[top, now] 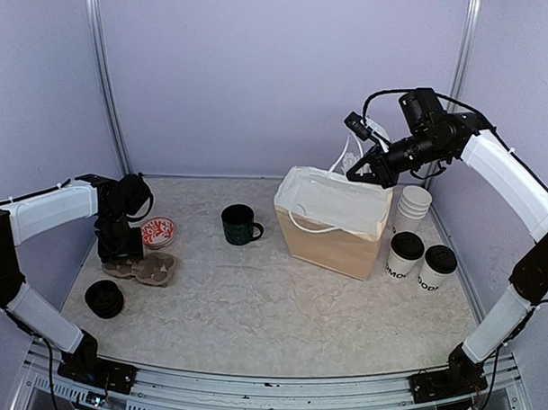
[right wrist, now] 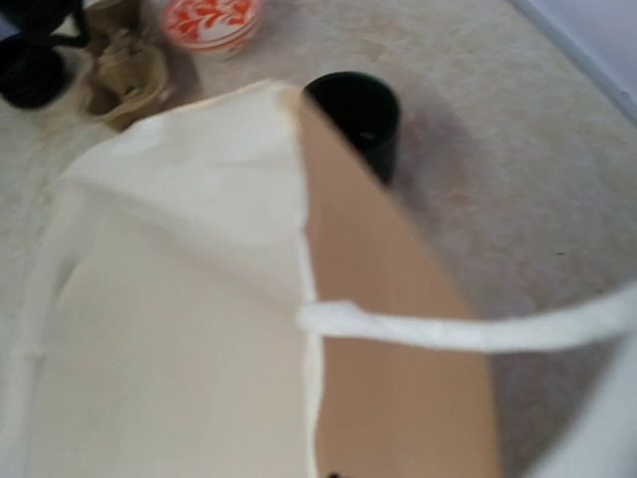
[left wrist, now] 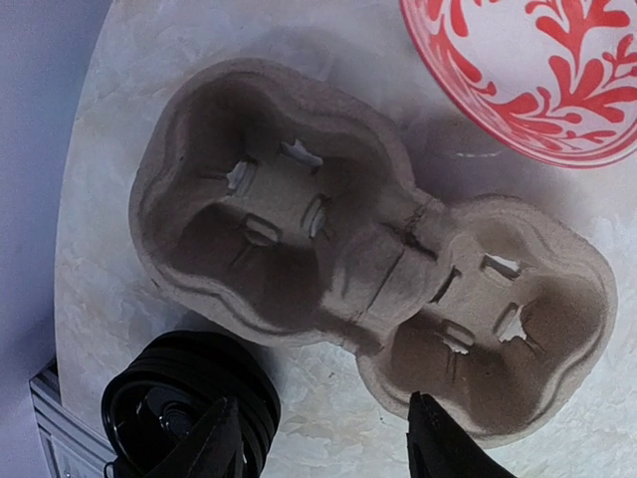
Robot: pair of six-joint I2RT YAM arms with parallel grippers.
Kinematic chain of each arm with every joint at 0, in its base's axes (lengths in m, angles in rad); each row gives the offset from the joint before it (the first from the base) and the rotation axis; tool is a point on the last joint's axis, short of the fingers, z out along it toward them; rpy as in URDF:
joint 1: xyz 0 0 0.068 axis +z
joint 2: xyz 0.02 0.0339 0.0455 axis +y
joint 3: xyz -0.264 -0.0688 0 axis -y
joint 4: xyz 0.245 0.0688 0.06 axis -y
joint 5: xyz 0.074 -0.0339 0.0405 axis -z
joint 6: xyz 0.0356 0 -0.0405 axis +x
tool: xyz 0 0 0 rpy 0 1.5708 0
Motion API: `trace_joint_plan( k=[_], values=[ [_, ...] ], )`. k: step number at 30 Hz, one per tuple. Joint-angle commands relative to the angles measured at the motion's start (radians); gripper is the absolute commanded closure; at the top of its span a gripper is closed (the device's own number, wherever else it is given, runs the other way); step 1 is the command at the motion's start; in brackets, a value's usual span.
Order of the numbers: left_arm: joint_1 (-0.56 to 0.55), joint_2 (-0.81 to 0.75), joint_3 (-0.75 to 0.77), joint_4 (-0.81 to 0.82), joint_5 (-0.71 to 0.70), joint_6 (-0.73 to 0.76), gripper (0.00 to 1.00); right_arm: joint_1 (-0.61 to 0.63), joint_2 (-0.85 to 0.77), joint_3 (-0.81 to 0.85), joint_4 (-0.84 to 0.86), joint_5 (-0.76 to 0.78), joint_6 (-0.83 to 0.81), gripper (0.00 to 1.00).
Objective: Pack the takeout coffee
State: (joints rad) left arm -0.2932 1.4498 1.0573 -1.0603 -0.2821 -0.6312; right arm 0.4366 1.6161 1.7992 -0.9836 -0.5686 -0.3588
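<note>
Paper cups (top: 400,266) with plastic lids (top: 407,246); rough matt pulp carrier (left wrist: 368,269)

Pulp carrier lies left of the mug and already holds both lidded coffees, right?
No: the carrier is empty. Both lidded coffees stand on the table, right of the bag, as the top view shows. The carrier does lie left of the mug.

I'm making out black block letters, partly cut off: "OMO" on the coffee cup (top: 404,257) nearest the paper bag (top: 331,243), "ODA" on the outer coffee cup (top: 437,267).
</note>
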Motion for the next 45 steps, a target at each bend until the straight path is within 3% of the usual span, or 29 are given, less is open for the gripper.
trace_joint_plan(
  k=[1, 9, 12, 14, 18, 24, 28, 38, 42, 45],
  values=[
    [0.003, 0.032, 0.02, 0.067, 0.054, 0.052, 0.45, 0.01, -0.024, -0.042, -0.01, -0.093, -0.066, 1.0],
    [0.009, 0.096, 0.079, 0.078, 0.052, 0.237, 0.44, 0.011, -0.041, -0.054, -0.068, -0.157, -0.172, 1.0],
    [0.049, 0.136, 0.082, 0.076, 0.086, 0.234, 0.52, 0.013, -0.042, -0.06, -0.067, -0.164, -0.176, 1.0],
    [0.046, 0.158, 0.09, 0.075, 0.089, 0.257, 0.62, 0.014, -0.042, -0.063, -0.07, -0.167, -0.179, 1.0],
    [-0.049, 0.181, 0.117, 0.105, 0.15, 0.307, 0.69, 0.014, -0.034, -0.067, -0.076, -0.155, -0.184, 1.0],
    [-0.121, 0.291, 0.119, 0.143, 0.197, 0.315, 0.89, 0.016, -0.014, -0.06, -0.085, -0.149, -0.18, 1.0],
    [-0.165, 0.376, 0.178, 0.16, 0.194, 0.331, 0.92, 0.017, -0.005, -0.047, -0.096, -0.139, -0.175, 1.0],
    [-0.242, 0.548, 0.417, 0.217, 0.302, 0.397, 0.9, 0.017, 0.01, -0.042, -0.098, -0.092, -0.162, 1.0],
    [-0.25, 0.535, 0.414, 0.15, 0.287, 0.434, 0.81, 0.018, 0.011, -0.032, -0.105, -0.079, -0.164, 1.0],
    [-0.272, 0.441, 0.395, 0.116, 0.249, 0.508, 0.66, 0.018, 0.014, -0.026, -0.113, -0.094, -0.166, 1.0]
  ],
)
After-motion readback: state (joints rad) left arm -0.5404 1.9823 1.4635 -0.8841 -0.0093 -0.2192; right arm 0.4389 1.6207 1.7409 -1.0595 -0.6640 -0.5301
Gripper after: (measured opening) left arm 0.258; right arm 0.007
